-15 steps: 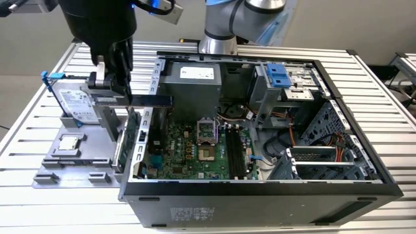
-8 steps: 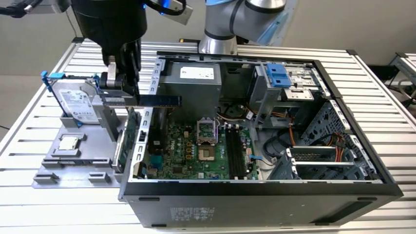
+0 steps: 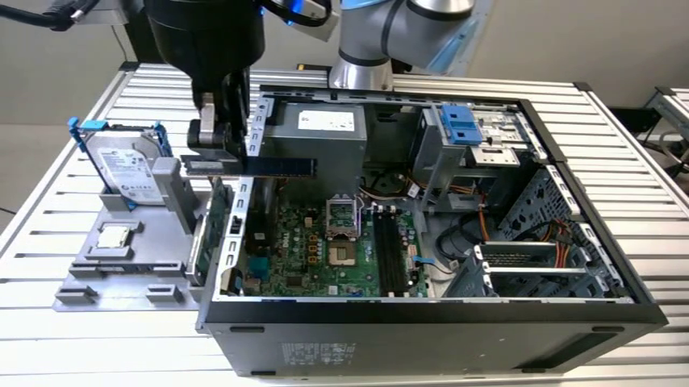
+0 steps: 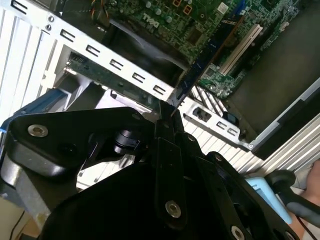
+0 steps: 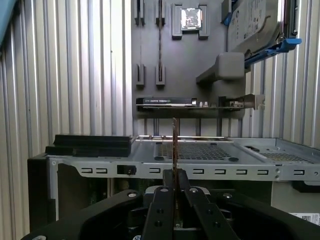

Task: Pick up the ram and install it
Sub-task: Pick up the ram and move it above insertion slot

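First wrist view puts the gripper (image 5: 175,176) closest to me, its two fingers closed tight on the ram (image 5: 174,142), which I see edge-on as a thin line rising from between them. Beyond it lies the metal rim of the computer case (image 5: 100,160). Further off is the grey parts holder (image 5: 210,50), with the expansion card (image 5: 165,101) and the hard drive (image 5: 252,25) standing in it. In the exterior view the ram (image 3: 269,166) hangs level in the upper left of the frame, pinched near one end. Its free end reaches toward the exterior view's right over the case's edge, and it is clear of the holder and touches nothing else. The black memory slots (image 3: 390,250) sit lower, near the middle of the frame, well apart from it. I judge this to be the carry stage. I'd keep the stick level, turn its long edge parallel with the slots, and hold it above the case wall. A grip so near one end lets the far end swing or slip.
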Robot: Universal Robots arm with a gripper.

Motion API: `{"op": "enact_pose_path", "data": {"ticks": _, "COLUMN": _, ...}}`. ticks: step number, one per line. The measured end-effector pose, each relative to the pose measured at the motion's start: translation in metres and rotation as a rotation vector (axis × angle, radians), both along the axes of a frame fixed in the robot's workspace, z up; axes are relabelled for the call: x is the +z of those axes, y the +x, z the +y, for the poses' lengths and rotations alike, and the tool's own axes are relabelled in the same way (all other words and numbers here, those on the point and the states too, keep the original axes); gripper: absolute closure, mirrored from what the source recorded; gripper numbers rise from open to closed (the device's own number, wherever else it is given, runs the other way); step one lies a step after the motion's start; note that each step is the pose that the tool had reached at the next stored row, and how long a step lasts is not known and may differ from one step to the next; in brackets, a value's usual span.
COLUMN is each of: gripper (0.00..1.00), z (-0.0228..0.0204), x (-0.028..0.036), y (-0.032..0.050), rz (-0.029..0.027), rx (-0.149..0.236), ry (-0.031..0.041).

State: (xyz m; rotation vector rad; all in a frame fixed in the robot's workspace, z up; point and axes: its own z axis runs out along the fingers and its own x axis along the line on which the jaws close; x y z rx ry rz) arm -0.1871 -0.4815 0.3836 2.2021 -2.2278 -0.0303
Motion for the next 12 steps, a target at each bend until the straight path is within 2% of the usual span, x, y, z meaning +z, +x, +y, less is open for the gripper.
{"op": "enact_pose_path", "data": {"ticks": 12, "gripper": 1.00, "z": 0.0000, "x": 0.0000, "y": 0.0295, "rz": 0.0000, "rx": 0.000, "ry": 0.0000}}
